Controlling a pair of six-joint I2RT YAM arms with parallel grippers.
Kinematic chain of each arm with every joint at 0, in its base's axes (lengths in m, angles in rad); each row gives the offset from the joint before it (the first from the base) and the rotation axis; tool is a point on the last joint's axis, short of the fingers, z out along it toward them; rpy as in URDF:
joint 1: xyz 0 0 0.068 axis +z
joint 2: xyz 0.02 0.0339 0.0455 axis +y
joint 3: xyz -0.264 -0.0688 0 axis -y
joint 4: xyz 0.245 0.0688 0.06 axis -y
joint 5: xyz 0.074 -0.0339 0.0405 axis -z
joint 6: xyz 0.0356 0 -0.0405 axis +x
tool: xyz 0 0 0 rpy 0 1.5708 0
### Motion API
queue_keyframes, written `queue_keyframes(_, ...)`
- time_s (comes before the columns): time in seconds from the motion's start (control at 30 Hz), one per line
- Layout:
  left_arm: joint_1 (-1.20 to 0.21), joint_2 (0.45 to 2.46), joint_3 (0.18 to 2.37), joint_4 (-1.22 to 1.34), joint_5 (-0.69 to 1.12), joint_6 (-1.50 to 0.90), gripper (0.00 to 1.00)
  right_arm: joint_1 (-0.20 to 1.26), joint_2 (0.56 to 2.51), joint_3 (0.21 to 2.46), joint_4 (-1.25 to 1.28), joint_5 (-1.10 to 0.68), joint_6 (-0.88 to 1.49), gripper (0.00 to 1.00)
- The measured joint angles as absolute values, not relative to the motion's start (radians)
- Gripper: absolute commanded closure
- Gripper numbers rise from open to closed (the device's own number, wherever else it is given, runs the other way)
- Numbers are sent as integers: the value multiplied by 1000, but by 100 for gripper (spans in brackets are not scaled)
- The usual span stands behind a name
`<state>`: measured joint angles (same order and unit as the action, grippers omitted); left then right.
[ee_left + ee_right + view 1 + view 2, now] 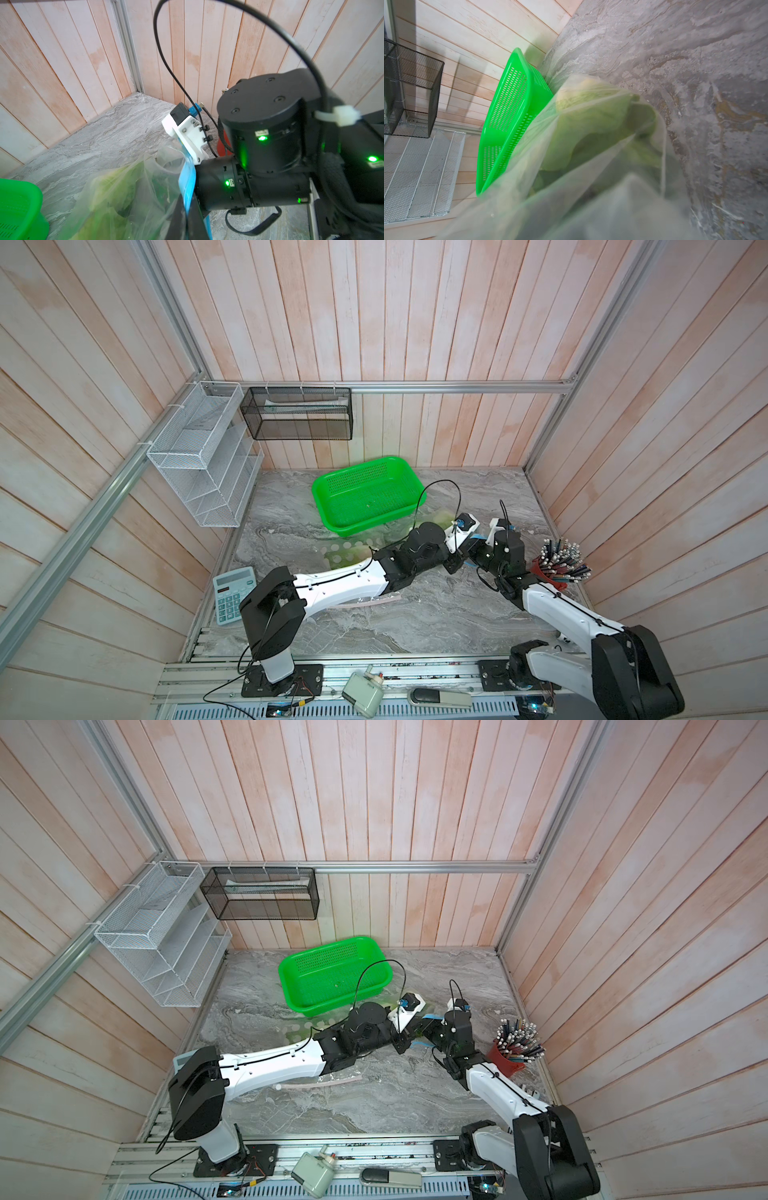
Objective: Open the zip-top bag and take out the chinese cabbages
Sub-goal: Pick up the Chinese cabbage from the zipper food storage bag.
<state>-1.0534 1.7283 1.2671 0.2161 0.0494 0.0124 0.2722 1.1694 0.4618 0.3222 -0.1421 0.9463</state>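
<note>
A clear plastic zip-top bag with a blue closure strip (188, 182) lies on the grey marble-patterned table (415, 622), just in front of the bright green perforated plastic basket (361, 475) and partly under the left arm. The pale green, crinkled chinese cabbages (581, 128) are all inside it, showing blurred through the film.

The left gripper (188, 209) is fully closed, its dark fingers (176, 220) pinching the blue strip at the bag's mouth. The cabbages (116, 187) lie just beyond that pinch, on the basket's side, close to the fingers but not touched by them.

The right gripper (473, 549) meets the same strip from the opposite side. Its tips are hidden behind the film, so I cannot tell how far apart they stand or whether they hold the bag. In the right wrist view the film fills the near field, with the cabbages close ahead.
</note>
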Motion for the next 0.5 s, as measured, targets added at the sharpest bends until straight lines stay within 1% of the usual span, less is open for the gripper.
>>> queue_keyframes(0.37,-1043,1724,1258,226,111,-32,100,273,1246,479,361,-140,949,69)
queue_keyframes(0.5,-1032,1724,1258,226,142,-51,100,274,1286,482,401,-141,934,66)
